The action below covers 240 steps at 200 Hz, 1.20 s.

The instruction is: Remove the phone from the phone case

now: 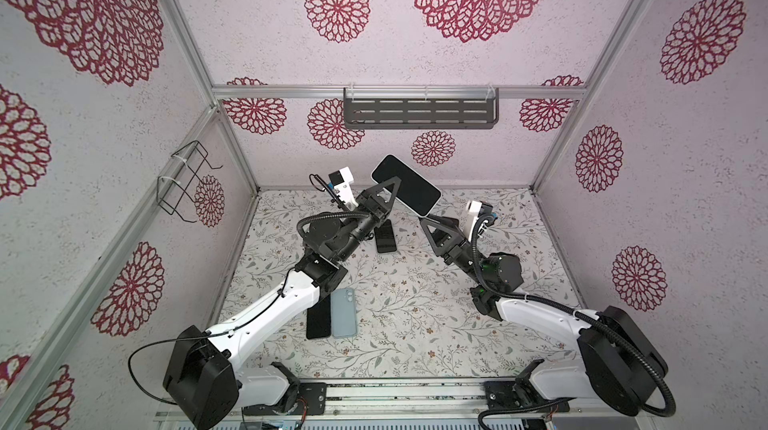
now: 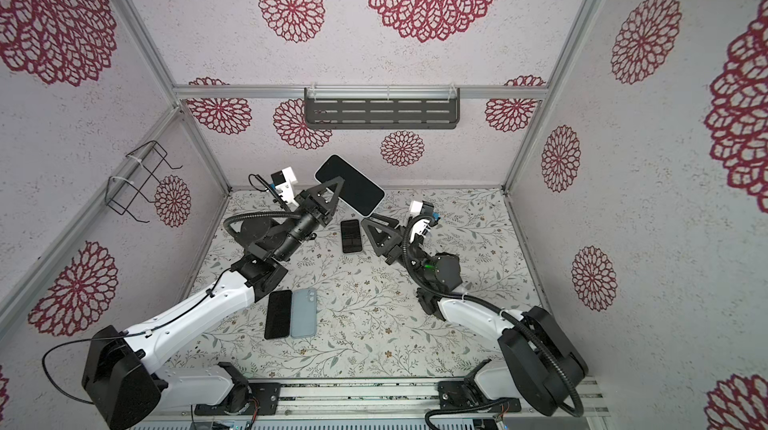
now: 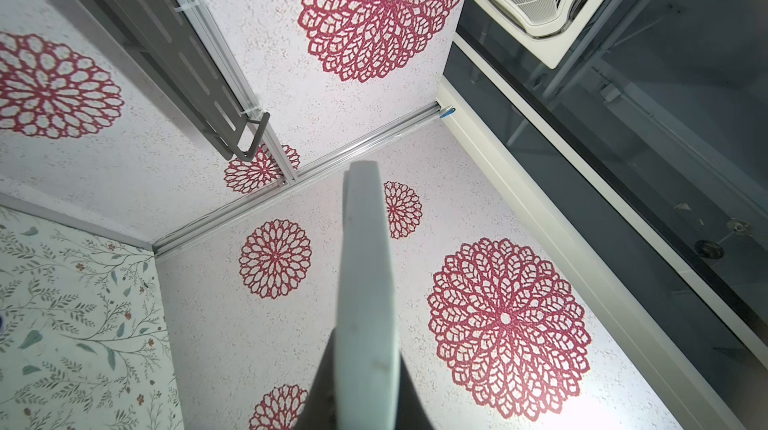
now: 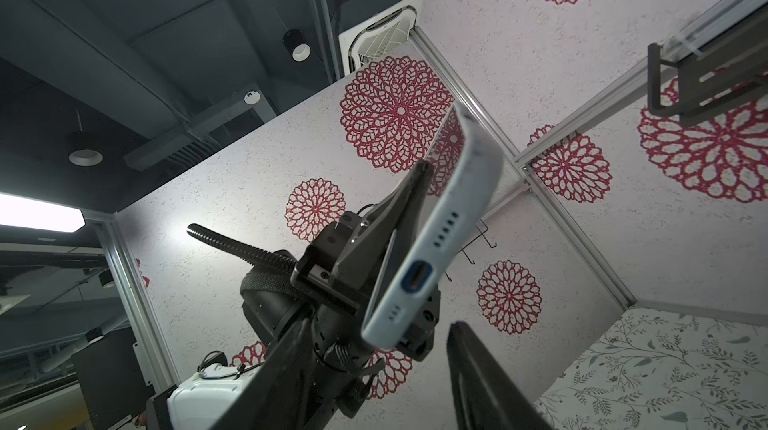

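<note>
The left arm climbs from its base at the front of the table [image 1: 415, 349], its white forearm slanting up and inward, then bends at the elbow so the dark wrist section lifts toward the back wall. Its left gripper [image 1: 394, 186] is pinched tight across the long edge of the phone [image 1: 411, 185], one finger flat on the black screen. The phone hangs in the air well above the table, tilted, with its screen facing up toward the top views. The pale phone case [image 4: 451, 216] wraps it as far as I can see. In the right wrist view the charging port and speaker holes at its bottom end show clearly. The left wrist view catches only the case's pale edge [image 3: 365, 303] running away from the camera. The right arm reaches in from the front right, forearm low, elbow folded, wrist turned up and inward. Its right gripper [image 1: 426, 222] sits just under the phone's lower end, fingers standing apart with that end between them and no clear contact. On the table lie a small dark phone [image 2: 351, 236] below the raised one and, nearer the front, a black phone [image 1: 319, 320] touching a light blue phone [image 1: 344, 312] lying face down.
</note>
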Each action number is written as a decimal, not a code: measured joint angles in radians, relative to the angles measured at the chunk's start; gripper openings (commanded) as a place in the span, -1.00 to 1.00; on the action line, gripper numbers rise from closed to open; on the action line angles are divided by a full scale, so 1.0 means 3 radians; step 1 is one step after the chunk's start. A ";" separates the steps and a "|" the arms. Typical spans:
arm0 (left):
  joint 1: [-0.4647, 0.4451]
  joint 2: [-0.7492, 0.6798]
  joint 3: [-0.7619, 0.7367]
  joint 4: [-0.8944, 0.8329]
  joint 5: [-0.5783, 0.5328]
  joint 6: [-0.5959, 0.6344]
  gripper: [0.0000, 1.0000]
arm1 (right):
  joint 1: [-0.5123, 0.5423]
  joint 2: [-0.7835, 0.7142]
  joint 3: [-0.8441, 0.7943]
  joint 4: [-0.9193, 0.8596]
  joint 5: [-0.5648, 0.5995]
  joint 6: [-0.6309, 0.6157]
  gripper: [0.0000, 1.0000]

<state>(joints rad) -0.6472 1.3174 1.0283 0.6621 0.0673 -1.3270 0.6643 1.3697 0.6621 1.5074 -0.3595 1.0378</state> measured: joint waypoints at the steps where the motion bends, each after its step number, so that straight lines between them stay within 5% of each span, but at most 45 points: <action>1: -0.0001 -0.0001 0.0000 0.0004 -0.0001 0.0000 -1.00 | 0.0000 0.0003 0.0001 0.0003 0.0000 0.0008 -0.01; 96: -0.0025 0.0003 -0.0109 0.0123 -0.0057 -0.0003 -1.00 | 0.0000 0.0148 0.0075 0.0150 0.0067 0.0137 -0.20; 146: -0.0032 0.0003 -0.0148 0.0163 -0.0103 -0.0006 -1.00 | 0.0000 0.0168 0.0108 0.0159 0.0067 0.0211 -0.58; 240: -0.0032 0.0003 -0.0155 0.0169 -0.0215 -0.0025 -1.00 | 0.0001 0.0172 0.0104 0.0161 0.0071 0.0243 -0.44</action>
<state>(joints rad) -0.6567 1.3182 0.9817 0.7128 0.0029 -1.3346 0.6647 1.4212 0.6933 1.5558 -0.3382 1.1107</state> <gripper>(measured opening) 0.132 0.278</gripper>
